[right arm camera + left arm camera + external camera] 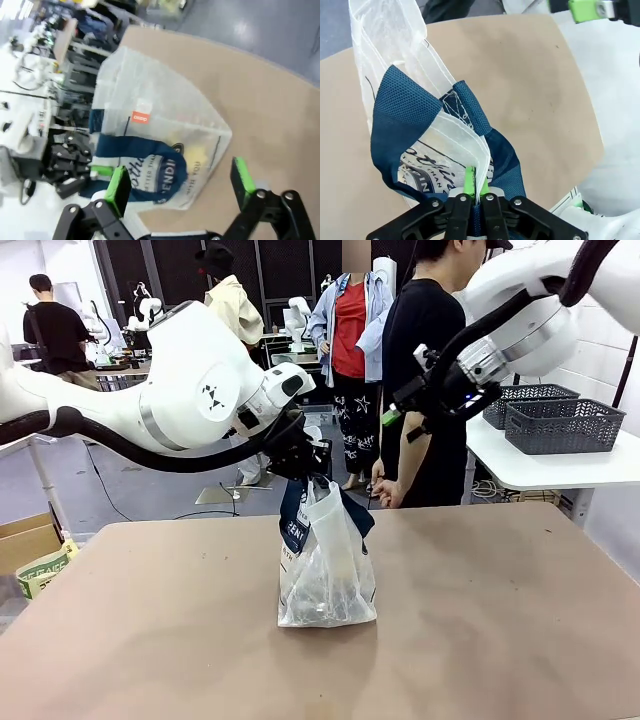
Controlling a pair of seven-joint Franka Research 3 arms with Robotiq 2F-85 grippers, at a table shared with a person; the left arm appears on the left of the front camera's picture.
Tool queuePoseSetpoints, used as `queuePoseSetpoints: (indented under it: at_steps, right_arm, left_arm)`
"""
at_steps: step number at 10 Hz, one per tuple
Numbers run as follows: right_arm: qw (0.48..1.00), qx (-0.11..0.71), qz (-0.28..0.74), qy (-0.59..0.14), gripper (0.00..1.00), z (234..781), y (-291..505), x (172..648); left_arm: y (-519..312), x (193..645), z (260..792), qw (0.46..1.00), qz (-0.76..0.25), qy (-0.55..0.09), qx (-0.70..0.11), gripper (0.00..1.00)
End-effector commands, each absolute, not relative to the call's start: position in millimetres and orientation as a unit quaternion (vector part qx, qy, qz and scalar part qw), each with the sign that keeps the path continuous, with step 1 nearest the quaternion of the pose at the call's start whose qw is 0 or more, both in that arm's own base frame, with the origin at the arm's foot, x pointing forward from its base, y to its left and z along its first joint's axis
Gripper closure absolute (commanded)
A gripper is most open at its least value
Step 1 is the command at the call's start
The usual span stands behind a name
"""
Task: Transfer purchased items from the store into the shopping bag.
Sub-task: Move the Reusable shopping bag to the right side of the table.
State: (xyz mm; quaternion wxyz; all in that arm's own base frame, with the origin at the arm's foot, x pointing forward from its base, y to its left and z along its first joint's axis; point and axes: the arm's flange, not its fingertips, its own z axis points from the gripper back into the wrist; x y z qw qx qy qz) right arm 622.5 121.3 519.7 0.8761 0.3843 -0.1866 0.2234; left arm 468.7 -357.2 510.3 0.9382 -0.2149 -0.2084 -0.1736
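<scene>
Centrally on a tan tabletop [480,640] stands the shopping bag [327,575], a translucent whitish plastic tote with navy blue strap handles. Its navy printing is only partly legible: the right wrist view shows the letters "ENDI" on an oval logo, and the left wrist view shows cursive script above block capitals that cannot be read. A small orange tag [140,118] sits on the bag's side seam; its writing is too blurred to make out. Something yellowish shows dimly through the plastic low in the bag in the right wrist view.

From the left, the left gripper [303,458] reaches to the top of the bag. Its green pads [469,181] are pressed together, pinching the bag's white rim and navy handle [402,112] between them, so the bag hangs upright with its base on the table.

Farther right, the right gripper [400,412] is raised above and to the right of the bag, apart from it, with its green-padded fingers [119,190] spread wide and nothing between them.

At far right, two dark grey mesh baskets [562,423] sit on a white side table [545,468]. A person in black [425,380] stands beyond the table's far edge.
</scene>
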Motion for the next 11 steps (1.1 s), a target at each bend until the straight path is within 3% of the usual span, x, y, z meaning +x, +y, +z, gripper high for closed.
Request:
queuePoseSetpoints:
  at_steps: [1, 4, 7, 8, 11]
  right_arm:
    - [0.851, 0.361, 0.280, -0.261, 0.00, 521, 110, 586]
    - [0.825, 0.295, 0.341, -0.341, 0.00, 550, 85, 554]
    - [0.807, 0.323, 0.378, -0.319, 0.00, 554, 82, 550]
    - [0.824, 0.290, 0.355, -0.334, 0.00, 571, 74, 554]
    - [0.824, 0.290, 0.355, -0.334, 0.00, 571, 74, 554]
  left_arm:
    - [-357, 468, 514, 0.937, -0.173, -0.212, -0.216, 1.00]
    - [-357, 468, 514, 0.937, -0.173, -0.212, -0.216, 1.00]
    - [-357, 468, 514, 0.937, -0.173, -0.212, -0.216, 1.00]
    - [-357, 468, 514, 0.937, -0.173, -0.212, -0.216, 1.00]
    - [-357, 468, 514, 0.937, -0.173, -0.212, -0.216, 1.00]
